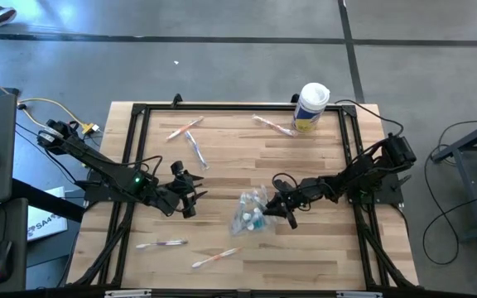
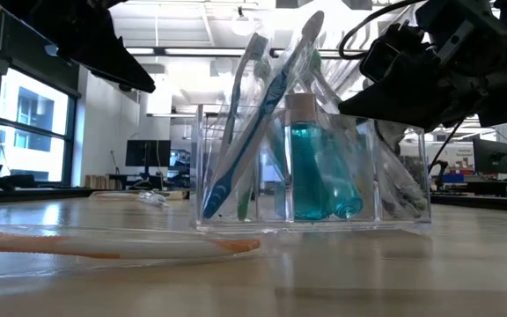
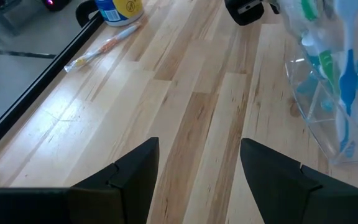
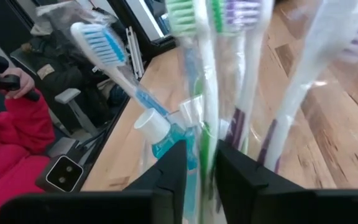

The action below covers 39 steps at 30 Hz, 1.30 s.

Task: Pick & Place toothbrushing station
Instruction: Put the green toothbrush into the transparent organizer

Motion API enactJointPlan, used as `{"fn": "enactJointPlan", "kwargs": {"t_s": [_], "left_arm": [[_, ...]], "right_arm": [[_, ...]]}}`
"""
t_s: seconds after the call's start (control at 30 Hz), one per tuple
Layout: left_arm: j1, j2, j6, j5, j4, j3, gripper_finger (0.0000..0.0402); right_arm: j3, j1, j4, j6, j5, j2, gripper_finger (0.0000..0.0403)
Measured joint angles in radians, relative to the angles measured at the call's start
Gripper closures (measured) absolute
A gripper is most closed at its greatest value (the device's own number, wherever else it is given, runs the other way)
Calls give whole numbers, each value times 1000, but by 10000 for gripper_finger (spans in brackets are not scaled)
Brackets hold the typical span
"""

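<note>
The toothbrushing station is a clear plastic holder with several upright toothbrushes and blue tubes. It stands on its base at the table's middle. My right gripper reaches it from the right and has its fingers around a wrapped toothbrush standing in it. My left gripper hovers open to the station's left, nothing between its fingers; the station's wall shows ahead of it. My right gripper has a green-and-white toothbrush in its clear wrapper between its two fingers. The fingers come nearly level from the table's right side. The station stands upright, its base on the table.
Loose wrapped toothbrushes lie on the table at the far left, far right and near edge. A white canister stands at the far right. A person's red sleeve shows beyond the table.
</note>
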Motion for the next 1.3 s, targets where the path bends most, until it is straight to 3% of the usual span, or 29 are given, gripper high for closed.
{"fn": "enactJointPlan", "kwargs": {"t_s": [0.2,0.53,0.67,0.83,1.03,1.3], "left_arm": [[0,0,0,0,0,0,178],[0,0,0,0,0,0,178],[0,0,0,0,0,0,178],[0,0,0,0,0,0,178],[0,0,0,0,0,0,178],[0,0,2,0,0,0,178]], "right_arm": [[0,0,0,-7,-2,0,310],[-2,11,-10,-25,2,-2,315],[-3,34,-19,-102,16,-18,330],[-2,61,-43,-157,37,-50,386],[-1,63,-52,-154,42,-56,368],[0,63,-52,-156,32,-56,387]]}}
